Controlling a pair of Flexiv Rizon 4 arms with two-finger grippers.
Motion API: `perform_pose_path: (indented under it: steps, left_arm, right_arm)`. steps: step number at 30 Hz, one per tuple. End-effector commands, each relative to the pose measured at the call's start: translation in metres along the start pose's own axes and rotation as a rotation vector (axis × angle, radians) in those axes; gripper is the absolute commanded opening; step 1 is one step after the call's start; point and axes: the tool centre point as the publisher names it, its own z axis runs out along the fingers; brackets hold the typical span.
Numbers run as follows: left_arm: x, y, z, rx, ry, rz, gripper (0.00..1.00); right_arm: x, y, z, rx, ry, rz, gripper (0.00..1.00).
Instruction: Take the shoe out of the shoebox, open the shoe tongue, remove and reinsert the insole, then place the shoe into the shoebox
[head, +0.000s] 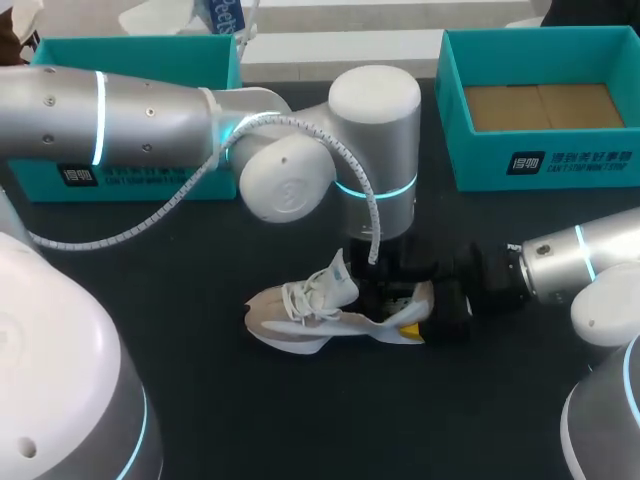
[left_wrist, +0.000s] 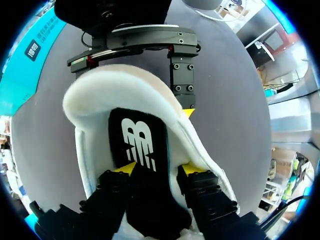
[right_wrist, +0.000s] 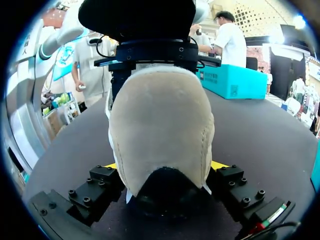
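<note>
- The white shoe (head: 320, 310) rests on the dark table (head: 200, 400), toe toward my left, well apart from the teal shoebox (head: 545, 165).
- My right gripper (right_wrist: 166, 165) clamps its heel from both sides.
- My left gripper (left_wrist: 159, 170) is inside the shoe, over the black insole (left_wrist: 137, 140); I cannot tell its grip.

The left arm (head: 150, 105) comes in from the left, reaches past the middle and turns its wrist (head: 375, 150) straight down over the tabletop (head: 180, 290). The left claw (left_wrist: 159, 170) pinches the insole (left_wrist: 137, 140) from both sides. The right arm (head: 580, 255) lies low and level from the right, with the right claw (right_wrist: 165, 167) clamped on the heel of the shoe (head: 300, 312).
</note>
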Motion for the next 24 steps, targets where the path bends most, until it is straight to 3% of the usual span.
perform_pose_path:
  steps: [1,5,10,24]
  left_arm:
    - [-0.008,-0.001,0.021,-0.008,-0.033,-0.008,0.00]
    - [-0.011,0.003,0.017,-0.009,-0.054,-0.013,0.00]
    - [-0.013,0.010,-0.003,0.010,-0.077,-0.033,0.00]
    - [-0.014,0.024,-0.034,0.049,-0.053,-0.068,0.00]
  right_arm:
    - [-0.001,-0.006,0.010,0.002,0.002,0.003,0.00]
    - [-0.001,-0.006,0.010,0.002,0.002,0.003,0.00]
    - [-0.001,-0.006,0.010,0.002,0.002,0.003,0.00]
    - [-0.001,-0.006,0.010,0.002,0.002,0.003,0.00]
